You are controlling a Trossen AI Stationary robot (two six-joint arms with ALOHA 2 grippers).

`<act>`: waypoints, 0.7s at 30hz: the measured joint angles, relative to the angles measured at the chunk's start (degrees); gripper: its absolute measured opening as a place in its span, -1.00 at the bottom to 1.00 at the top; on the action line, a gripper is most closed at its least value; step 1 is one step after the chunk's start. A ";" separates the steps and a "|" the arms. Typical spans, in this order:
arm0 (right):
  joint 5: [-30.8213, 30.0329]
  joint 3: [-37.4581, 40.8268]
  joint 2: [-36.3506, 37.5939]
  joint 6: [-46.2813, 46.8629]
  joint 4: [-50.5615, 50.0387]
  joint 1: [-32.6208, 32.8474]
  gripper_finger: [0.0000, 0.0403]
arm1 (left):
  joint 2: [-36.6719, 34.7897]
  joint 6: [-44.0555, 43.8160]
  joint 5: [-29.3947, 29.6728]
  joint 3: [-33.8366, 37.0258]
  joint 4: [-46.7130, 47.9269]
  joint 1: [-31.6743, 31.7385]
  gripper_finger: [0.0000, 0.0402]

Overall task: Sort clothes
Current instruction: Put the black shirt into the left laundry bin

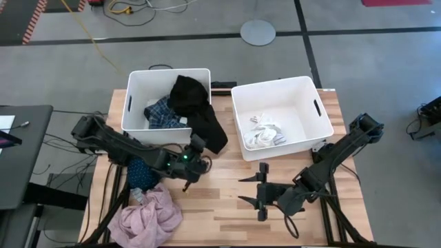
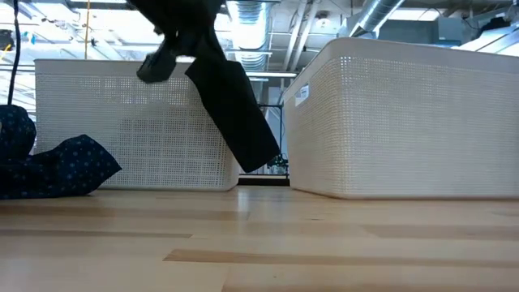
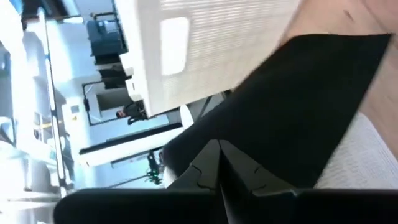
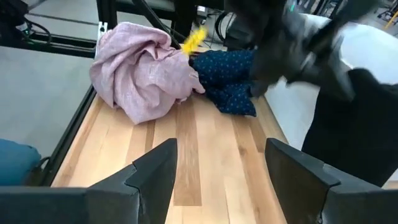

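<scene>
A black garment lies over the near right corner of the left white bin. One end hangs outside the bin and shows in the low view. My left gripper is shut at this hanging end. A blue plaid garment lies in the same bin. White socks lie in the right bin. A navy patterned garment and a pink one lie on the table's left. My right gripper is open and empty near the front edge. My left gripper is shut on the black garment's hanging end, the fingertips closed together against the cloth. The fingers come from the table's near left side. How many layers, I cannot tell. The cloth runs slanting from the bin's rim down to a free end above the table.
The two bins stand side by side at the far half of the table with a narrow gap between them. Bare wood lies between the two grippers and in front of the right bin. The navy and pink garments fill the near left corner.
</scene>
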State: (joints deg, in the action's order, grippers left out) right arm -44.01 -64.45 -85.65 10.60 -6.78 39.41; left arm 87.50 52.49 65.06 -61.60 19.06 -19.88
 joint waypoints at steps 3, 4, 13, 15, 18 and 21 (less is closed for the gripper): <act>-0.02 4.32 -0.01 0.08 6.70 -1.00 0.29 | -2.90 -1.69 -0.59 -0.37 -0.13 0.00 -1.00; -0.05 5.84 -0.53 0.05 8.91 -1.65 0.29 | -3.93 -2.38 -1.32 -0.37 0.01 -0.02 -1.00; -0.48 8.11 -17.03 -11.10 24.46 -7.72 0.29 | -8.77 -9.76 -19.34 -0.38 11.45 -0.04 -0.99; -4.67 6.40 -21.08 -13.39 25.48 -8.94 0.29 | -8.42 -9.42 -21.46 0.59 13.17 -0.42 -0.94; -11.03 3.18 -25.92 -14.85 26.28 -10.37 0.29 | -7.71 -9.04 -21.42 2.70 13.69 -1.19 -0.74; -13.19 -0.19 -30.38 -14.69 26.74 -12.16 0.29 | -7.68 -7.05 -20.93 4.57 12.63 -1.81 -0.44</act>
State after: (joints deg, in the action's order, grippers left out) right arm -57.20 -64.64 -116.02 -4.09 19.96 27.25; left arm 79.83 45.44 44.12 -57.03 31.69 -21.69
